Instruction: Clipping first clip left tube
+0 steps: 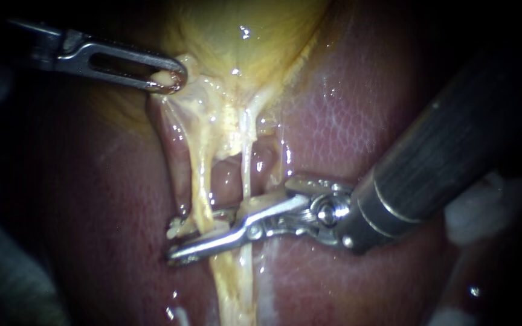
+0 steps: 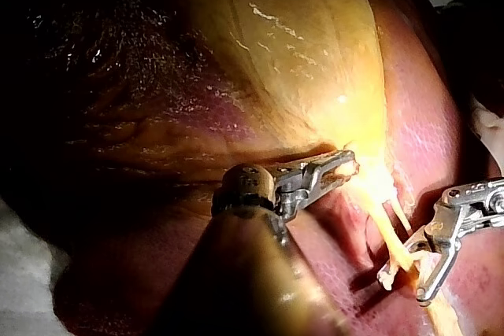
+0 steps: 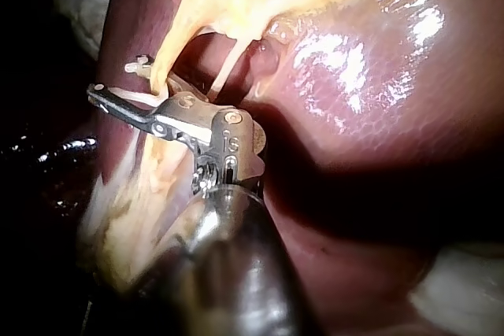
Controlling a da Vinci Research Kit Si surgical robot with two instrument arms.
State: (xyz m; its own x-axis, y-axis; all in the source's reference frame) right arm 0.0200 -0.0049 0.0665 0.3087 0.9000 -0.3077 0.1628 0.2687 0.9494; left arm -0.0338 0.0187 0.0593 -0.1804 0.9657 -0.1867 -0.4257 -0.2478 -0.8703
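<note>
Left tube (image 1: 199,193): the thick yellow strand running down from the gallbladder (image 1: 243,36) neck over the liver (image 1: 345,121), in the hollow mid-surface. It is taut and roughly upright in the endoscope view. No clip visible on it that I can make out.

Right instrument (image 1: 170,244): the dark shaft comes in across the liver's right side and the jaws reach across the tube. The jaws are spread with a narrow gap showing, and the left tube passes through that gap close to the tips. One jaw lies on the gallbladder side of the crossing, the other on the far side. Can't tell if both jaws actually touch the tube.

Thinner pale tube (image 1: 247,163): just beside the left tube, on the right instrument's shaft side. It crosses the same jaws nearer the hinge. Can't tell whether it sits inside the gap or only over the jaw.

Left instrument (image 1: 173,78): slotted jaws pressed together on a pale fold of the gallbladder at its neck, above where both tubes start. Tissue fans out from that pinch. It is well apart from the right instrument.

Liver is wet and glossy all round.
</note>
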